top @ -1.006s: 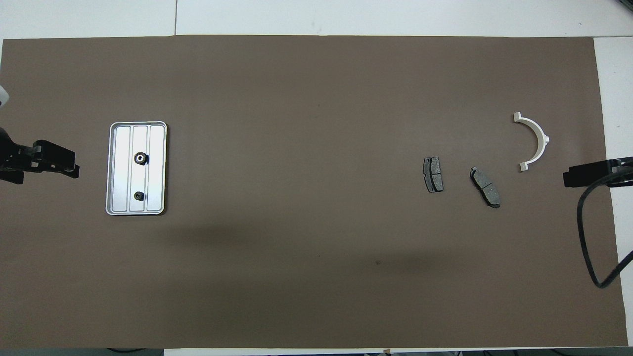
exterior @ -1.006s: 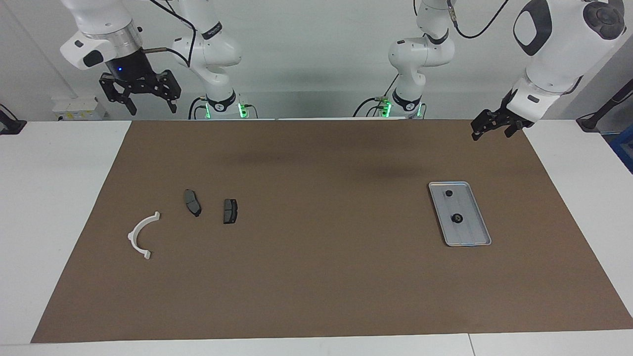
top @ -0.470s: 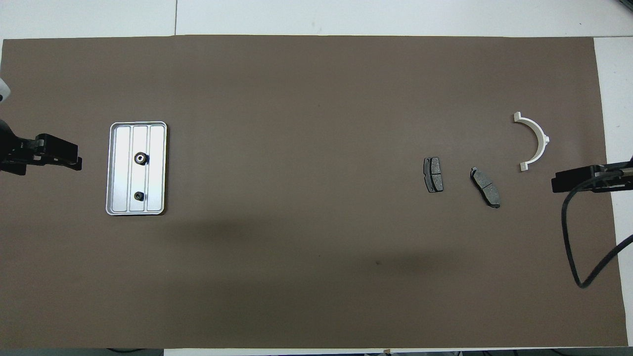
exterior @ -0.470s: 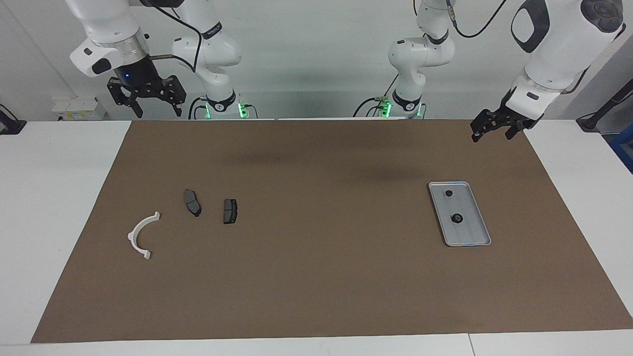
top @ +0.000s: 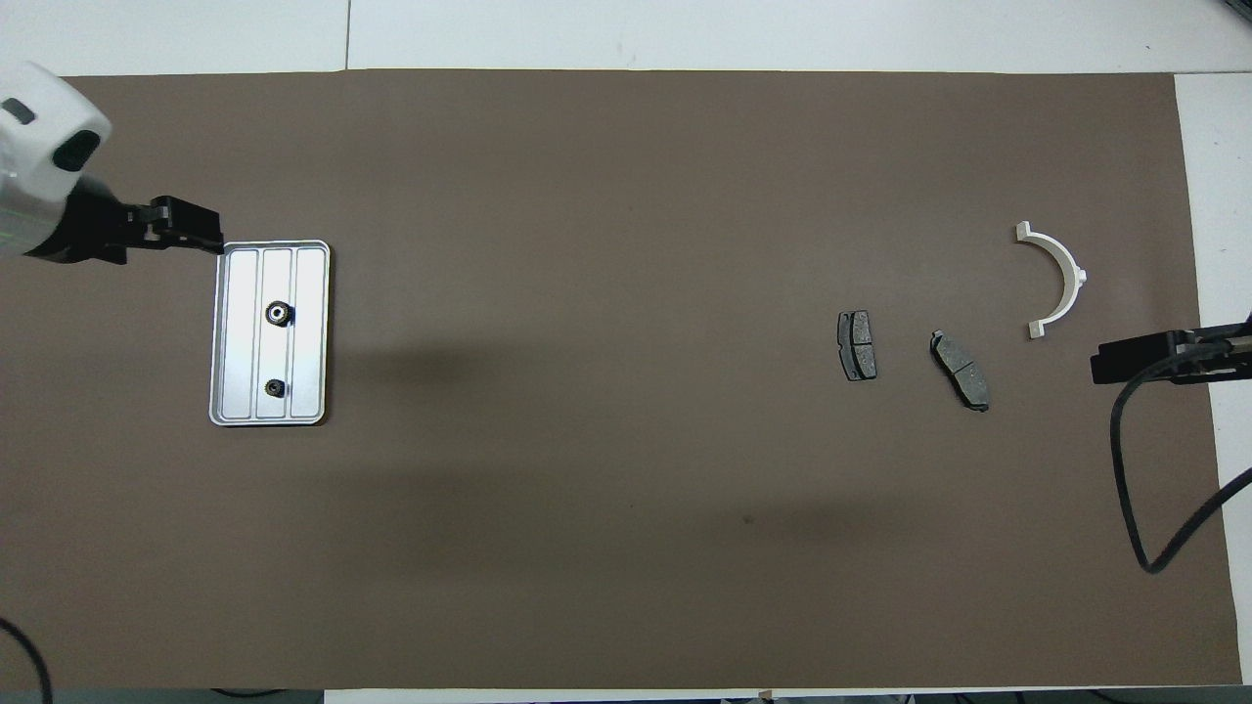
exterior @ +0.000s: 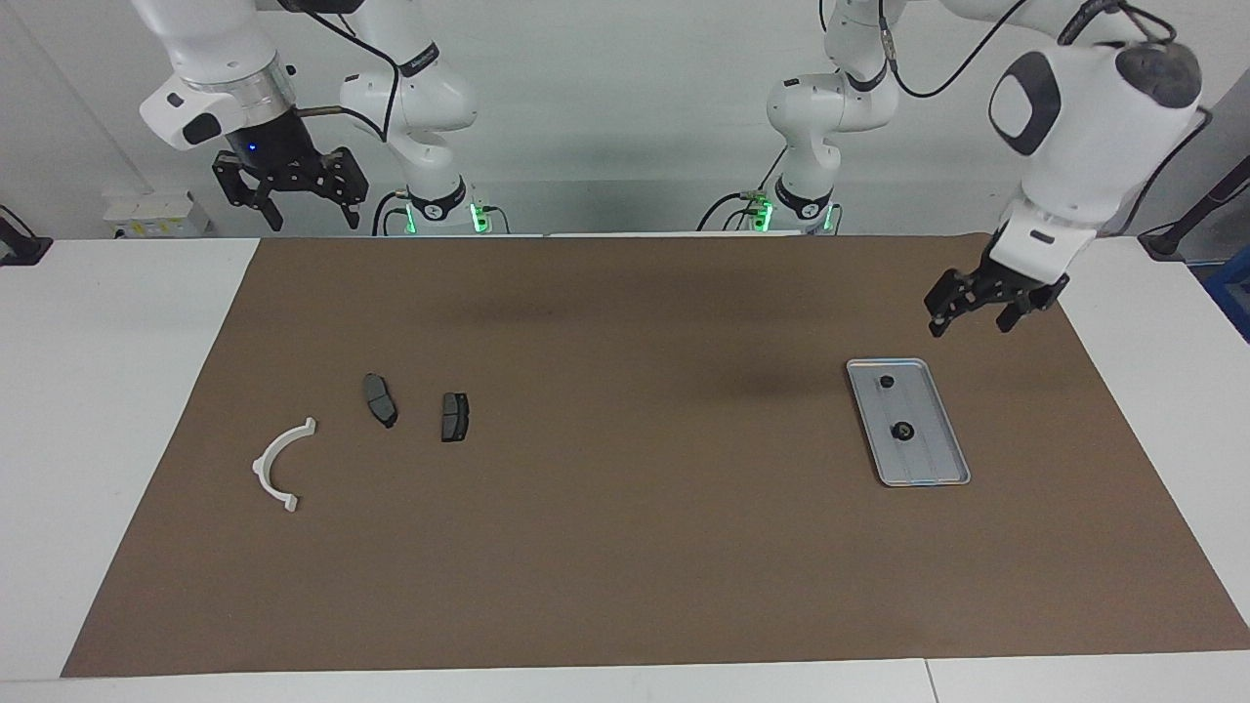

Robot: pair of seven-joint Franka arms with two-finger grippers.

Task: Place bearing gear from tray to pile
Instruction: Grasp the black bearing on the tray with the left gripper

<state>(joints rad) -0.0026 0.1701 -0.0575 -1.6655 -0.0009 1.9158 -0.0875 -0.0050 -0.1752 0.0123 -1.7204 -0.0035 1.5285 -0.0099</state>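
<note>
I can read no text, label, brand, number or sign anywhere around me. There are dark markings on my arms' joints, but they are too small to make out.

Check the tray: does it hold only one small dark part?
No, the tray holds two small dark parts, one farther from the robots than the other.

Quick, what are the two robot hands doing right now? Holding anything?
Left hand: open, empty, in the air beside the tray.
Right hand: open, empty, waiting up high.
</note>
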